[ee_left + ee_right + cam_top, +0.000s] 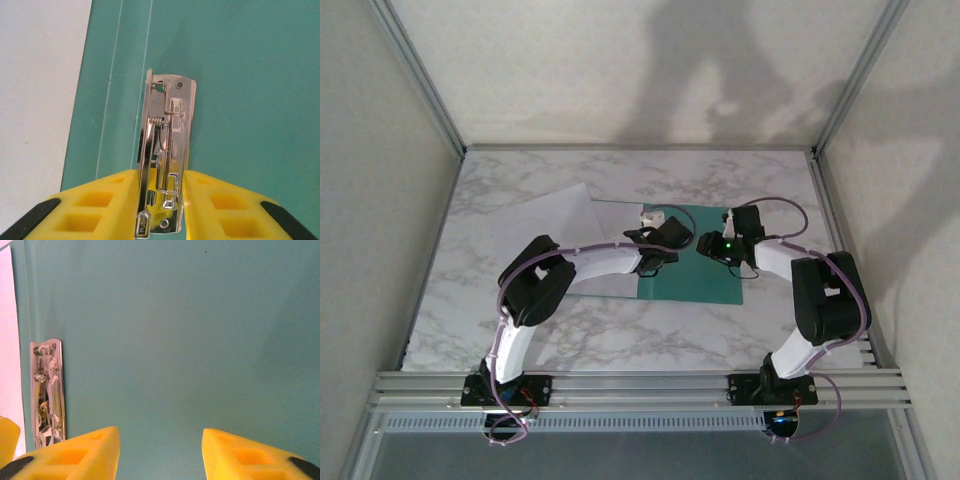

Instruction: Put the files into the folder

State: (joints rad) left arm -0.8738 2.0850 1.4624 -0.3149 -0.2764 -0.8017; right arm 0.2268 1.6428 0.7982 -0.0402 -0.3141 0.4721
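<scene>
The teal folder (705,280) lies open in the middle of the table. Its metal fastener strip (170,145) runs beside the inner fold. My left gripper (160,202) is closing on the near end of this fastener, one yellow finger at each long side. White files (560,215) lie to the left, and one sheet (35,100) borders the folder's edge. My right gripper (160,452) hovers open over the bare right leaf (175,315), with the fastener (47,390) to its left. From above, the two grippers (660,232) (708,243) face each other.
The marble tabletop (620,340) surrounds the folder. Grey walls and metal frame posts (430,90) enclose the table on three sides. A slotted rail (640,385) with both arm bases runs along the near edge.
</scene>
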